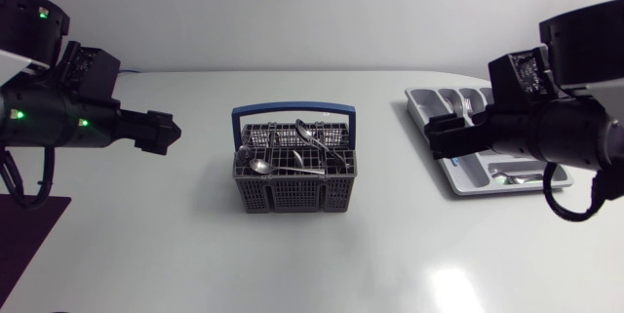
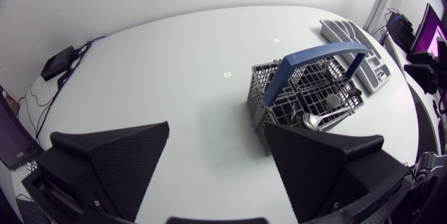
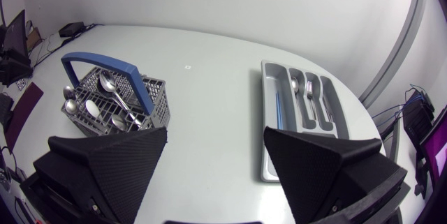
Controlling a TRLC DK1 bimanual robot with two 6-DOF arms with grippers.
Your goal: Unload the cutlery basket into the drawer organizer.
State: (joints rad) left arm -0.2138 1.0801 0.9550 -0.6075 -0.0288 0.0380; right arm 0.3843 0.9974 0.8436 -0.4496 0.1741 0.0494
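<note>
Head view: the grey, blue-handled cutlery basket (image 1: 292, 194), with spoons (image 1: 261, 166) stood in it, is set mid-bench (image 1: 195, 254). The drawer organizer (image 1: 426, 103) is placed well to its right, partly hidden under the right arm (image 1: 526, 137). The left jaws and right jaws are spread wide, released, nothing grasped.

The left arm (image 1: 58, 120) and right arm (image 1: 551, 139) extend inward, level; left claw (image 1: 166, 134) and right claw (image 1: 436, 136) gape wide, tips facing each other.
</note>
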